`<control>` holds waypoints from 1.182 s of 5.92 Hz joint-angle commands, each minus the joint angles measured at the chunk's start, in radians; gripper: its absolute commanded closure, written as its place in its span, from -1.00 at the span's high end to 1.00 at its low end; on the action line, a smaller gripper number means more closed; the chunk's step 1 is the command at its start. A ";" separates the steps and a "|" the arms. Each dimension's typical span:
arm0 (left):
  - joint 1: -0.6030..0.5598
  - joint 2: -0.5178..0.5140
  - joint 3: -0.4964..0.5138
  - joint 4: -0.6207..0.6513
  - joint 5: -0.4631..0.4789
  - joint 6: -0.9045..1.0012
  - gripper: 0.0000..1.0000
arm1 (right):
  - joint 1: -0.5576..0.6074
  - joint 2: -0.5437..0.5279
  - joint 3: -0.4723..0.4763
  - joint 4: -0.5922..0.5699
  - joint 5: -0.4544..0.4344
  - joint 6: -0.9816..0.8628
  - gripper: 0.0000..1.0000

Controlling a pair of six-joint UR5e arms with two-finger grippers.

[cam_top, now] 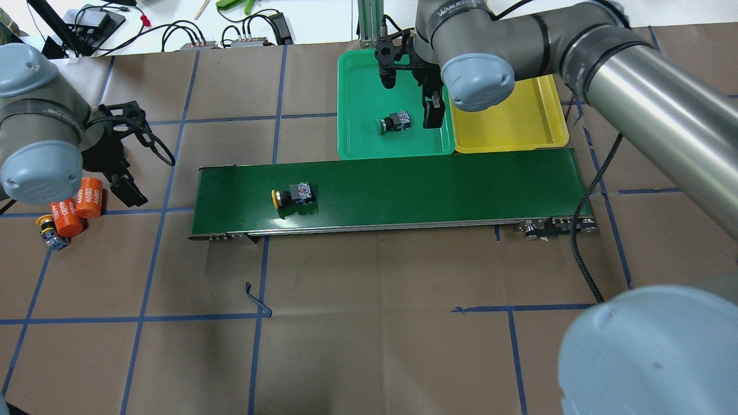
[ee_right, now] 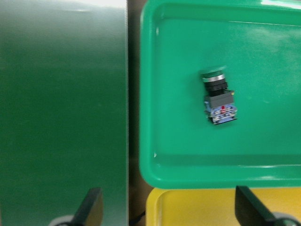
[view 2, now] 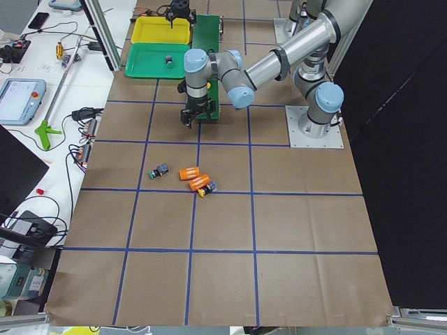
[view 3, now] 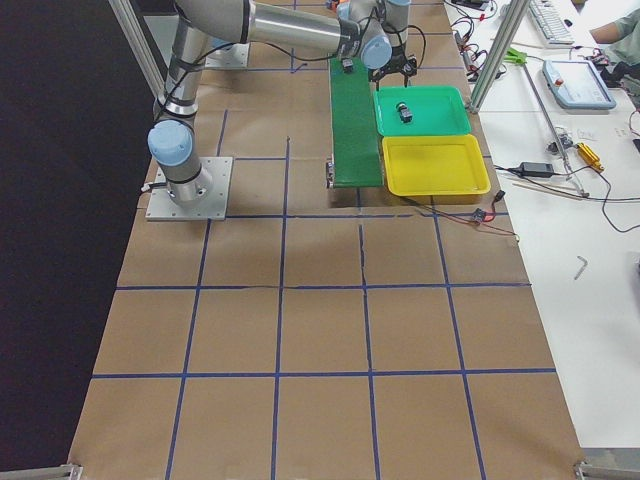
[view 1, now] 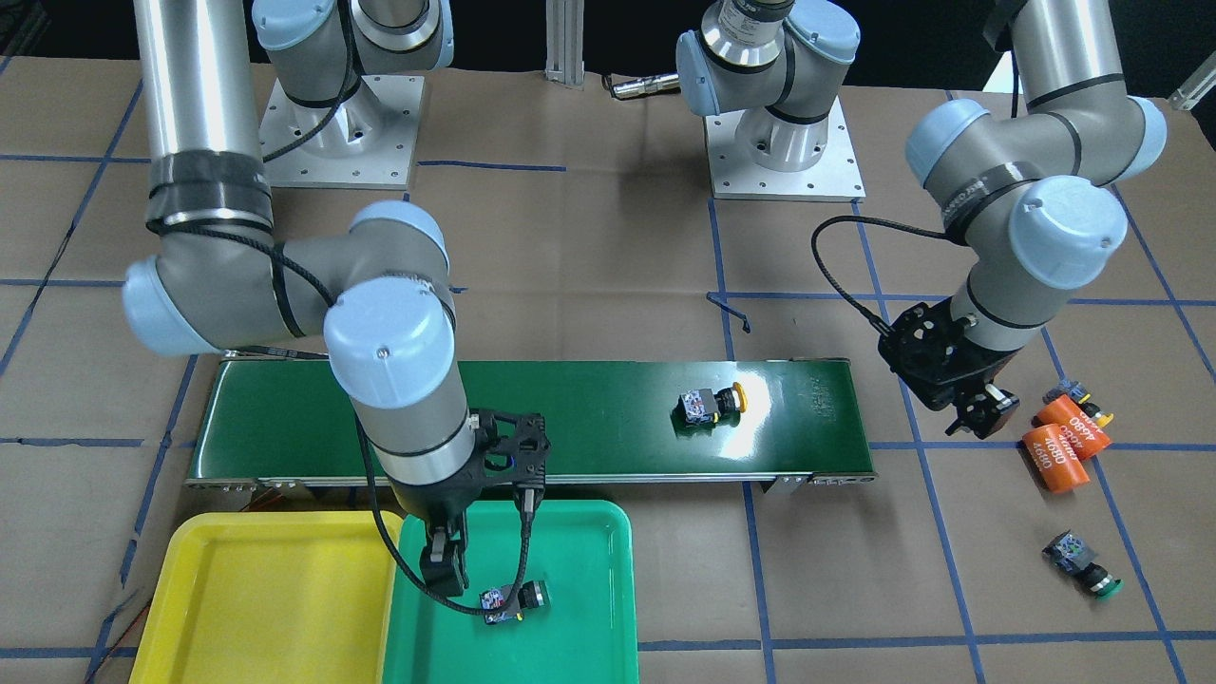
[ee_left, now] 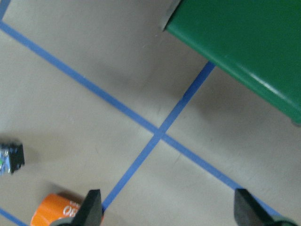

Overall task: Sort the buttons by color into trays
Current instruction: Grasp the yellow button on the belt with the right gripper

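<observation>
**One green button in the green tray, both grippers empty**

The right gripper [ee_right: 169, 213] hangs over the green tray [view 1: 584, 546] with its jaws spread wide and nothing between them. Below it, one green button [ee_right: 218, 99] lies on its side on the tray floor, clear of both fingers. The yellow tray [view 1: 275, 589] sits right beside the green one, their rims touching.

A yellow button [view 1: 711, 404] lies on its side on the belt [view 1: 570, 418]. The left gripper [ee_left: 169, 212] hovers above the paper-covered table off the belt's end, jaws also wide and holding nothing. Near it are two orange cylinders [view 1: 1064, 446], with a second yellow button [cam_top: 49, 230] just beside them. A second green button [view 1: 1081, 562] lies apart on the table.
</observation>
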 commanded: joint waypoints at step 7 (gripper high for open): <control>0.154 -0.274 0.182 0.032 -0.031 -0.603 0.93 | 0.201 0.060 0.087 -0.083 0.016 0.245 1.00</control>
